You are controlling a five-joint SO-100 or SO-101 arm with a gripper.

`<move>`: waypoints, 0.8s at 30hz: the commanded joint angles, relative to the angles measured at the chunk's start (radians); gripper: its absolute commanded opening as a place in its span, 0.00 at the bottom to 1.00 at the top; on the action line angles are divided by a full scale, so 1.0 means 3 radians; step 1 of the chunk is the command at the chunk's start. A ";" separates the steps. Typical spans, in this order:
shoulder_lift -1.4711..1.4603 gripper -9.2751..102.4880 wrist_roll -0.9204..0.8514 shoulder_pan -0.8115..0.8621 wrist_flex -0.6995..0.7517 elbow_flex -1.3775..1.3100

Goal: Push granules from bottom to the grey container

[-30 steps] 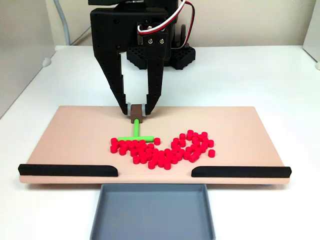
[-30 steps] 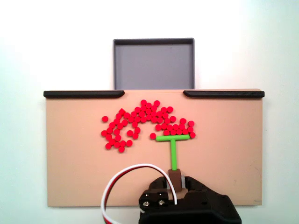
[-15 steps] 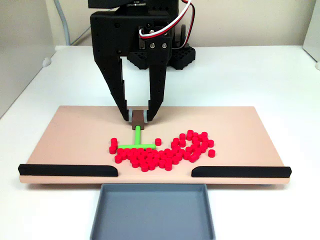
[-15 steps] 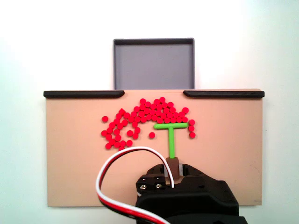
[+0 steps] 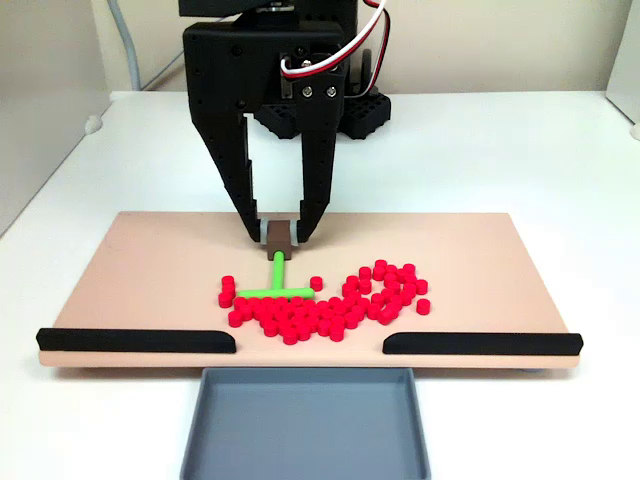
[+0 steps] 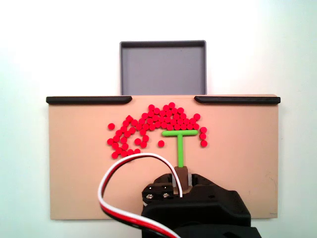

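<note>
**Right behind the pile: pusher lined up with the gap**

Now, in a fixed view from the front, the black two-finger gripper [image 5: 279,235] comes down from the top of the picture, its jaws clamped on the brown block handle of the green T-shaped plastic pusher [image 5: 273,287]. One pusher, its stem running straight from the jaws toward the camera, its crossbar lying left to right against the back of the small bright red cylindrical granules [image 5: 325,300]. Dozens of them, too many to count, in one loose band with a few strays. They lie on the beige flat board [image 5: 480,255], some between the crossbar and the board's near edge, many others off to the crossbar's right. Two black strips [image 5: 135,340] guard that edge with a gap between them, and beyond the gap sits one shallow blue-grey rectangular plastic tray, the grey container [image 5: 305,425], with nothing in it.

Over to another fixed view, looking down: the gripper [image 6: 182,177] enters from the bottom, shut on the handle. The pusher [image 6: 180,141] points its stem up the picture, granules [image 6: 153,126] spread ahead and to the left of the crossbar. The grey container [image 6: 163,67] lies farther up, past the gap. The bar sits right of the pile's middle, so a straight shove would likely miss the left-hand pellets.
</note>
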 commanded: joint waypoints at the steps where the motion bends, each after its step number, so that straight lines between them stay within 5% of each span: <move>1: 0.0159 0.08 0.0020 -0.0026 0.0041 -0.0159; 24: 0.0987 0.08 0.0240 -0.0112 0.1023 -0.0102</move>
